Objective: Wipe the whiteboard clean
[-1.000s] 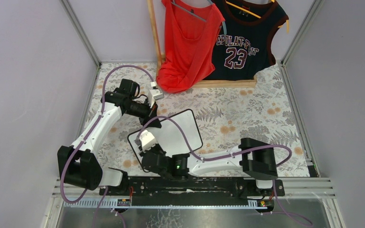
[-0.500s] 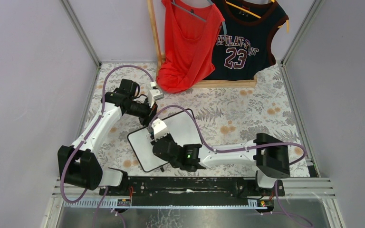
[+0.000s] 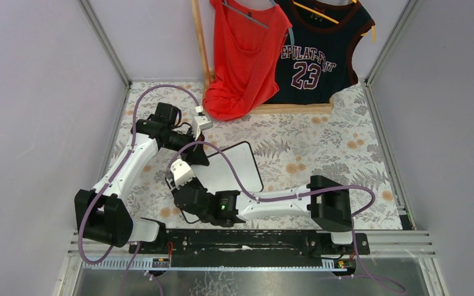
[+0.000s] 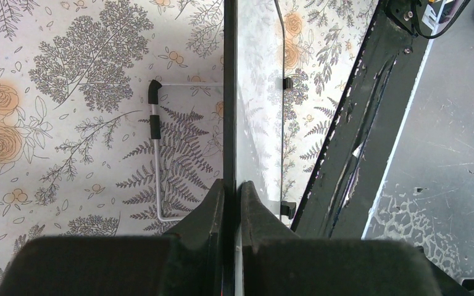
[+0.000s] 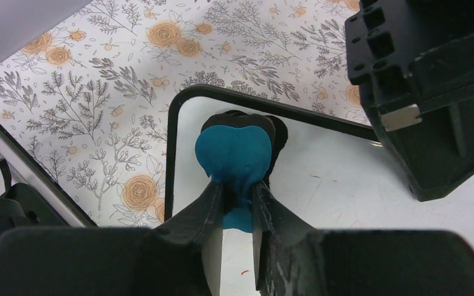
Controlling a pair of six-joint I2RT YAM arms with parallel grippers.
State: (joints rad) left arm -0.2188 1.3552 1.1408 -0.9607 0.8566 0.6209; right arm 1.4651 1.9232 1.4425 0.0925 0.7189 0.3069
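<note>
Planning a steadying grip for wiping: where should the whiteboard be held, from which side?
Likely the whiteboard's thin black frame at the middle of its far long side, edge-on from the far left, as the left gripper pinches it. It is a flat sheet, and that leaves its face free for the right gripper's eraser.

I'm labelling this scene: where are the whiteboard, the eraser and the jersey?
whiteboard (image 5: 333, 209), right wrist view, bare white face.
eraser (image 5: 234, 154), right wrist view, blue pad's middle.
jersey (image 3: 307, 75), top external view, number 23.

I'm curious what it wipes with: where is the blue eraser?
In the right wrist view, the blue eraser is pinched in the right hand, against the whiteboard beside its rounded corner.
</note>
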